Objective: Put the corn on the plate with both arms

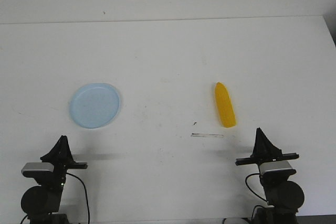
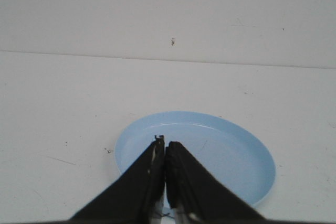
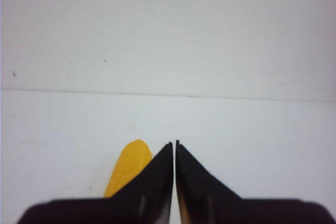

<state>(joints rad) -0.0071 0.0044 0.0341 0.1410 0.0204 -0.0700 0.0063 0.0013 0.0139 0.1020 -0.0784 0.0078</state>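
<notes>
The yellow corn (image 1: 224,105) lies on the white table right of centre, its pointed tip away from me. The pale blue plate (image 1: 95,105) lies empty on the left. My left gripper (image 1: 62,142) is shut and empty, just short of the plate's near rim; in the left wrist view its fingertips (image 2: 164,144) stand in front of the plate (image 2: 231,150). My right gripper (image 1: 260,134) is shut and empty, near and slightly right of the corn's blunt end. In the right wrist view the corn (image 2: 128,163) shows beside the shut gripper (image 3: 174,144).
A short dark scratch mark (image 1: 207,135) lies on the table just left of the corn's blunt end and a little nearer me. The table's far edge (image 1: 168,20) meets a white wall. Black cables (image 1: 84,195) hang by the arm bases.
</notes>
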